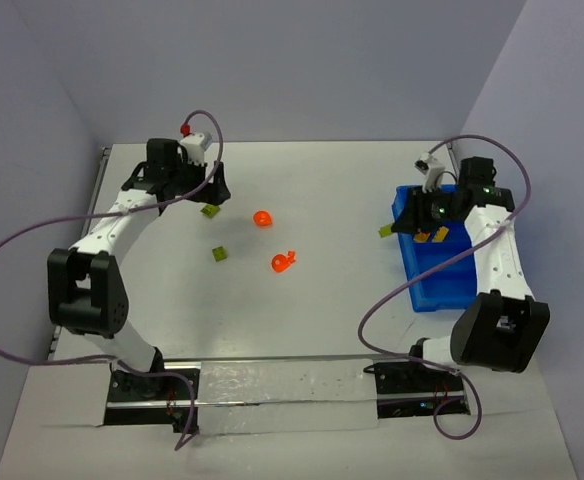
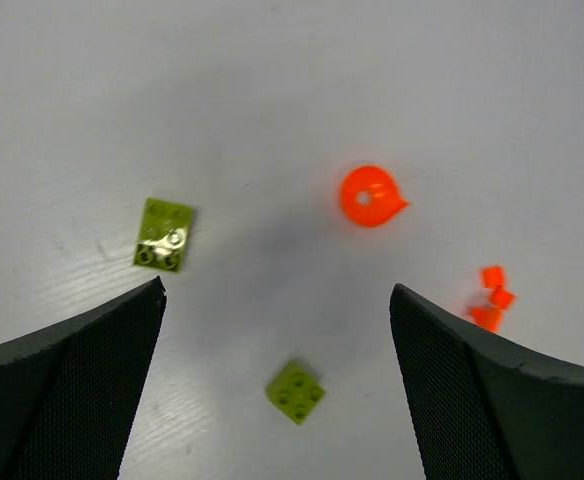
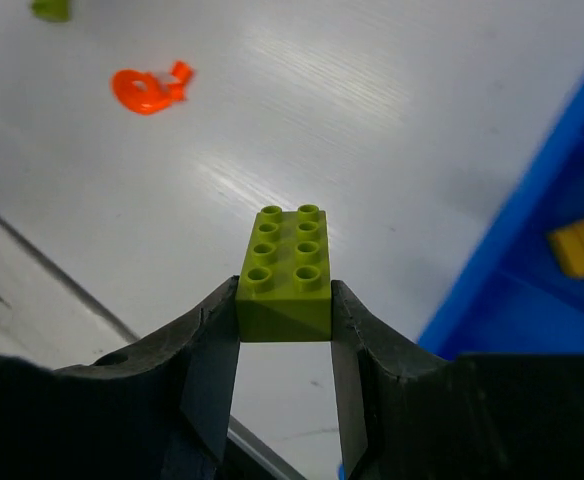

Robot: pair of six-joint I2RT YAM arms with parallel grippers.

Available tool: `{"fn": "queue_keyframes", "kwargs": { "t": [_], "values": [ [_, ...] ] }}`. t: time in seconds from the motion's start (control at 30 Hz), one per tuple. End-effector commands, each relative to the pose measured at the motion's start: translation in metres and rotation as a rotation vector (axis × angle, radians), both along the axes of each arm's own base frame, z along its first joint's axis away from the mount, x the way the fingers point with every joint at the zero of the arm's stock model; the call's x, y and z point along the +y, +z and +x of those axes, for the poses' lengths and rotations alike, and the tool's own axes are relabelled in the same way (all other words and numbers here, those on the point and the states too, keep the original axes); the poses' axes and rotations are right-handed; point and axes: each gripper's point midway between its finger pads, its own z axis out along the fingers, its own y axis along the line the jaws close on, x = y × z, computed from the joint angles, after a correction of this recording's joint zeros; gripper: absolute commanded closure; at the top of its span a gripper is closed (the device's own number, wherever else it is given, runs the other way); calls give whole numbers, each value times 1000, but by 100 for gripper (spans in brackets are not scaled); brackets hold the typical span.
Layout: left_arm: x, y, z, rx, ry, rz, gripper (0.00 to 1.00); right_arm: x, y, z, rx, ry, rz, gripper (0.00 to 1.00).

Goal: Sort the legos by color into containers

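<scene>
From above, the right gripper point(image 1: 390, 229) hung just outside the blue tray point(image 1: 450, 300), at the wall facing the left arm, clamped on a lime-green brick point(image 1: 384, 231). Two yellow pieces point(image 1: 429, 236) lay inside the tray, close behind that wall. Well apart from the tray, the left gripper point(image 1: 210, 195) hovered over a loose lime brick point(image 1: 210, 210). A smaller lime brick point(image 1: 219, 254), a round orange piece point(image 1: 262, 218) and a curled orange piece point(image 1: 283, 262) lay somewhat nearer the tray.

The left wrist camera showed its jaws spread wide with nothing between them, and the same four loose pieces on the table below.

The right wrist camera showed an eight-stud brick pinched by its sides between both fingers, with the tray wall just beside it.

To my eye, the brick wanted lifting clear over that wall and releasing low, in a compartment away from the yellow.

I counted three lime bricks, two orange pieces and two yellow. I saw no purple pieces.
</scene>
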Motion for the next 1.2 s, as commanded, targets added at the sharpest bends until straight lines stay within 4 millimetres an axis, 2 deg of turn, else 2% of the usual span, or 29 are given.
{"fn": "queue_keyframes", "kwargs": {
  "t": [0.0, 0.1, 0.27, 0.5, 0.73, 0.97, 1.17],
  "values": [
    [40, -20, 39, -15, 174, 214, 1, -75, -17, -12, 51, -137, -168, 100],
    [47, -31, 44, -12, 197, 252, 1, -115, -26, -15, 79, -234, -250, 100],
    [53, -37, 46, -13, 228, 280, 1, -159, -36, -23, 137, -326, -318, 100],
    [52, -53, 56, 23, 223, 289, 1, -178, -52, -22, 193, -373, -354, 100],
    [43, -61, 60, 34, 172, 277, 1, -186, -64, -12, 221, -398, -347, 100],
    [42, -73, 55, 63, 151, 283, 3, -189, -81, -8, 255, -402, -342, 100],
    [46, -89, 52, 99, 130, 286, 6, -189, -96, -4, 283, -398, -351, 88]
  ]
}}
